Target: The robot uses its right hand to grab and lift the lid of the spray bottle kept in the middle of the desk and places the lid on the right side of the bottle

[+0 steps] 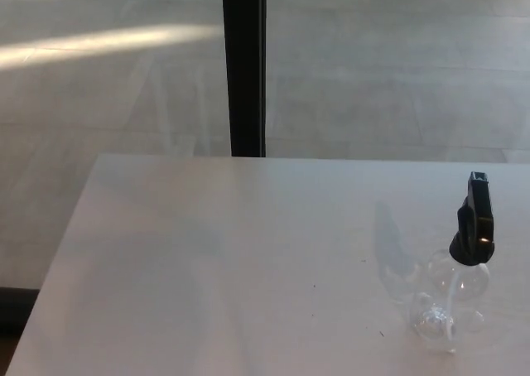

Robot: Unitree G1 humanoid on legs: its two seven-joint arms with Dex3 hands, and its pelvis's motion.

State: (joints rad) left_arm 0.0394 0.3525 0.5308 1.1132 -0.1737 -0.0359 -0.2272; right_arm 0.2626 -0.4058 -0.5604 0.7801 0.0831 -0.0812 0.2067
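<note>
**No hands on my screen, lid on the bottle**

I look through the head camera and I see no robot hand at all. The left hand is out of the picture, and so is the right one. So I cannot tell if the fingers are spread, closed, or holding something. Nothing touches the bottle.

The bottle stands up straight on the desk. It is far to the right side of my picture, near the front edge, not in the middle of what I see. Its body is clear and round, and I can see right through it to the desk. Light makes bright spots in it.

The lid is black and sits on top of the bottle. It is the spray top, tall and thin, and it points up and away from me. There is a small bright glint low on it, near the neck.

A faint shadow lies on the desk just to the left of the bottle.

The desk is pale. Behind it is a grey floor with a stripe of light on the left, and a black post stands at the far edge of the desk.
</note>
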